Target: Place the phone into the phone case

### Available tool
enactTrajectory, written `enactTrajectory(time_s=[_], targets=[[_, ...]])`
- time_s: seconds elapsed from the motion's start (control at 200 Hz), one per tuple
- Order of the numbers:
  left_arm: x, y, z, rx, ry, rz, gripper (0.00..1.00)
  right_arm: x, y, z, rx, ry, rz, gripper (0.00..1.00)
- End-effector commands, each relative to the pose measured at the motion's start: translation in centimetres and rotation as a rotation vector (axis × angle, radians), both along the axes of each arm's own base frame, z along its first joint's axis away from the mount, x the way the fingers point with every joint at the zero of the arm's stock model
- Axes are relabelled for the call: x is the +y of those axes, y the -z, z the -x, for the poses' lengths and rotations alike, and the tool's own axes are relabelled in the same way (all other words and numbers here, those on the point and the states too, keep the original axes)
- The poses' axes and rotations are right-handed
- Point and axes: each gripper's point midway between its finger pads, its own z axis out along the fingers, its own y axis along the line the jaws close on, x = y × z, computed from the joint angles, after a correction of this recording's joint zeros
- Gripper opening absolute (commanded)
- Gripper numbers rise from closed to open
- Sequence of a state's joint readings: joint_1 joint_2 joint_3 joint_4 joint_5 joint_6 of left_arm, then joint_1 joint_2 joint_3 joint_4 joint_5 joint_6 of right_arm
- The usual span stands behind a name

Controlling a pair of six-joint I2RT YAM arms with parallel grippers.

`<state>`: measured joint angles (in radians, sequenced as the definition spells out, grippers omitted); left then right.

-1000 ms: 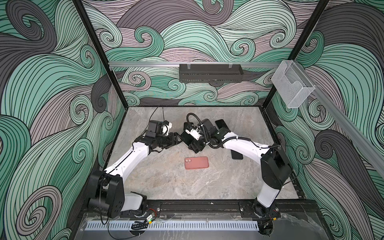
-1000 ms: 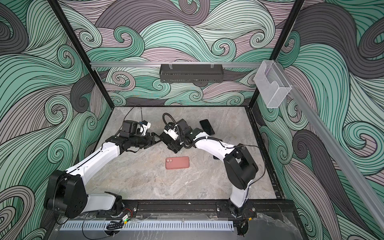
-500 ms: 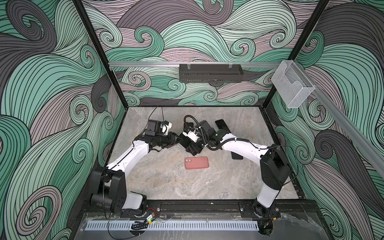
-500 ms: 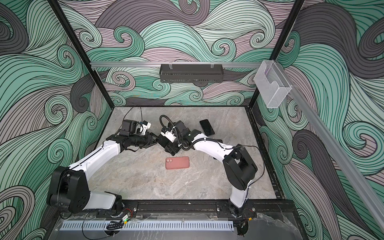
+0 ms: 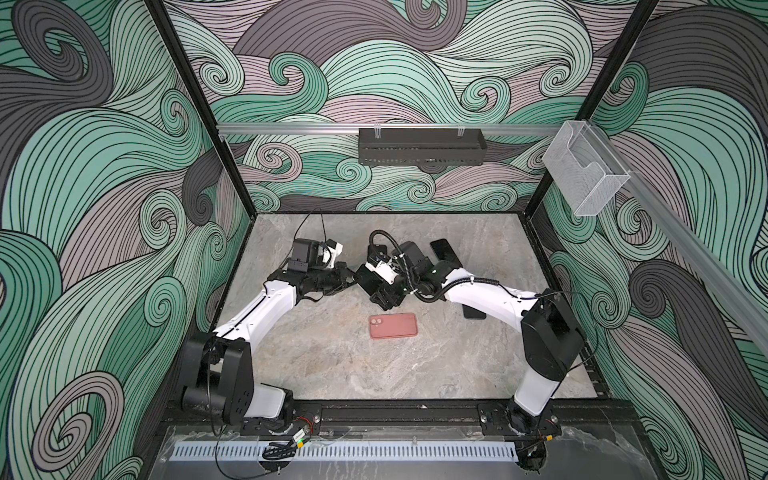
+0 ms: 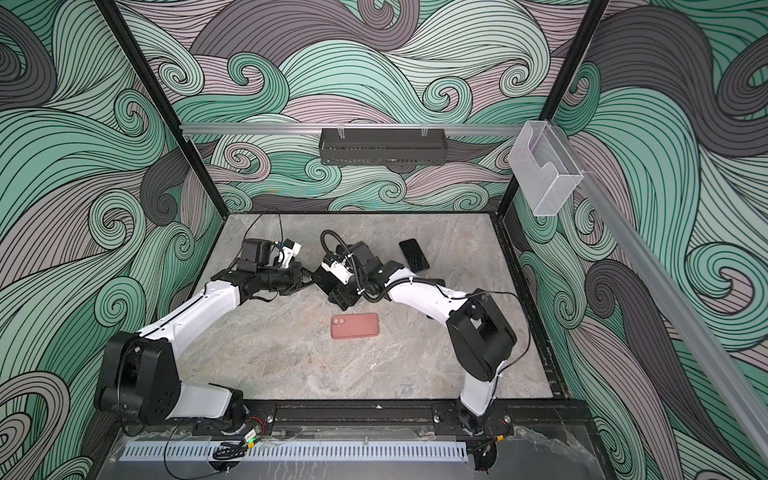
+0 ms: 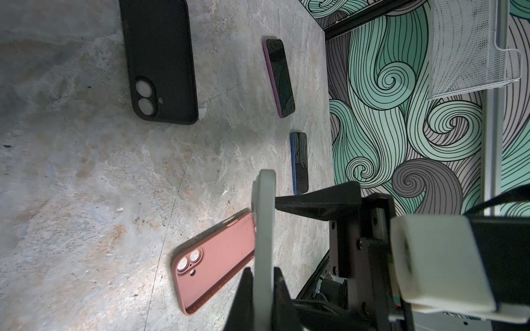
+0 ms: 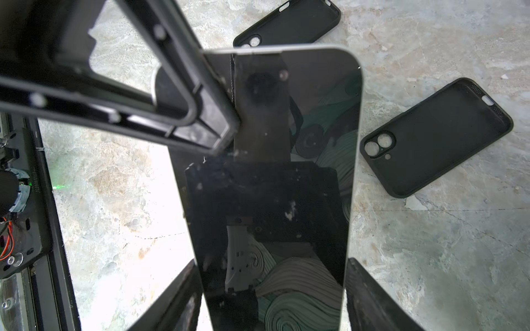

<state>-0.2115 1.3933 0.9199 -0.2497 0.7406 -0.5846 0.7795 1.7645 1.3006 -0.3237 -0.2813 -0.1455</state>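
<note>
1. The phone [image 8: 272, 186] is up off the marble-look table [image 5: 332, 365], held in mid-air between the 2 arms. It is a thin, rigid slab with a glossy black glass face that mirrors the wall pattern, and a pale, metal-looking rim with rounded corners.
2. The right gripper [image 8: 272, 265] clamps it across its width, 1 finger on each long edge. The left gripper [image 7: 263, 272] is pinched tight on the far end, face to back.
3. I'd expect it to feel dense for its size, stiff and slick. Glass gives the pads little bite, so the rim is the safer hold, and a drop onto that hard top could crack it.
4. The cases look soft, matte and rubbery. A pink case [image 5: 393, 326] lies flat on the table near the grippers, with a black case [image 8: 436, 137] and a second black case [image 8: 286, 23] further off.
5. Each case has a raised lip and 2 round camera holes. The lip will likely need stretching over the phone's corners.
6. Which case fits this phone, I cannot tell.
</note>
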Motion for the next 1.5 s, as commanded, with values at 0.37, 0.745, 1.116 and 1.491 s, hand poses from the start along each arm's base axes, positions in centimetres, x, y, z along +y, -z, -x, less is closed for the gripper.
enactTrajectory(time_s=[0.37, 0.745, 1.116, 1.491], targets=[[-1.0, -3.8, -0.3, -0.118, 0.045, 0.108, 0.0, -2.2, -3.8, 3.6, -0.022, -0.017, -0.098, 0.93], [-0.6, -6.7, -0.5, -0.263, -0.012, 0.162, 0.0, -6.2, -7.7, 3.6, 0.105, 0.345, -0.339, 0.84], [0.0, -10.2, -0.4, -0.405, -0.089, 0.284, 0.0, -7.0, -10.0, 2.2, 0.259, 0.531, -0.717, 0.66], [-0.4, -13.2, 0.7, -0.443, -0.068, 0.434, 0.0, -7.1, -11.8, 0.8, 0.347, 0.535, -0.919, 0.54]])
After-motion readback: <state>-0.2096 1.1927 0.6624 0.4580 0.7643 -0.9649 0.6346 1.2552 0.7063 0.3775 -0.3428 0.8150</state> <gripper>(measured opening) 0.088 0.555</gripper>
